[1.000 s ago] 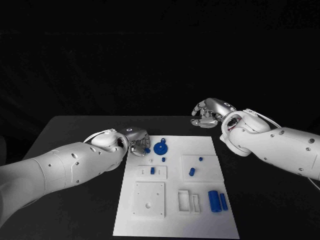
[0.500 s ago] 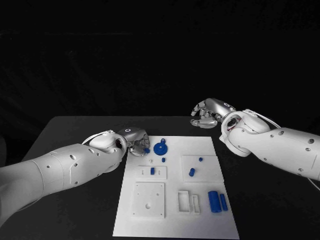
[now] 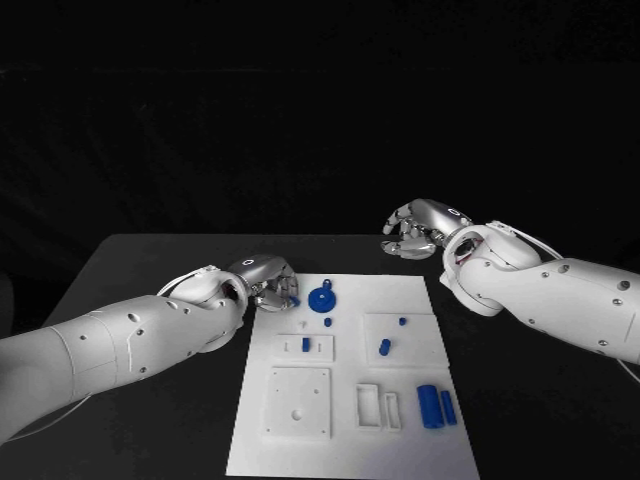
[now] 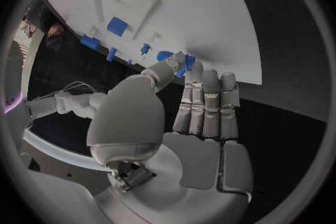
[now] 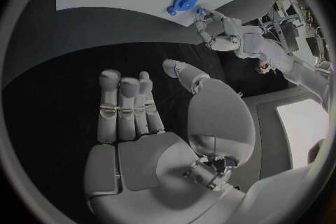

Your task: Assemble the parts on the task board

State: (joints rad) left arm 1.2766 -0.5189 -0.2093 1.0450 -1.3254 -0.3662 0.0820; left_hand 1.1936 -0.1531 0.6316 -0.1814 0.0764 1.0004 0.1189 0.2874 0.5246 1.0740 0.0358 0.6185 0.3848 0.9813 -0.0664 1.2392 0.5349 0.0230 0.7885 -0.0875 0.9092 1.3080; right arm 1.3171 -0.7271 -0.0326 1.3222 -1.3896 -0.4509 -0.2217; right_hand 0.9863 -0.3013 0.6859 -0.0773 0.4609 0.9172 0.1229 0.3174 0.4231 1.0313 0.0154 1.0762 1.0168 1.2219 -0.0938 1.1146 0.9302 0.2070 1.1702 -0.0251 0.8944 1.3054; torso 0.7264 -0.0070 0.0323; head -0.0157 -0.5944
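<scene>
The white task board (image 3: 407,440) lies in the middle of the black table. A blue gear (image 3: 320,297) (image 5: 185,0) sits near its far left corner. My left hand (image 3: 270,283) (image 5: 220,31) hovers just left of the gear, at the board's far left edge. Its thumb and a fingertip (image 4: 175,64) pinch a small blue part (image 4: 187,61), mostly hidden, while the other fingers stay bent. My right hand (image 3: 418,228) (image 5: 140,123) hangs over the table beyond the board's far right corner, fingers half curled, thumb apart, holding nothing.
Small blue pegs (image 3: 384,345) (image 3: 306,342) stand in raised white blocks mid-board. Two blue cylinders (image 3: 433,404) lie near the board's right edge. A square white plate (image 3: 299,398) and a slotted block (image 3: 378,403) sit nearer me. Black table surrounds the board.
My left hand has drawn slightly toward the far edge of the board and turned a little. The right hand has barely moved.
</scene>
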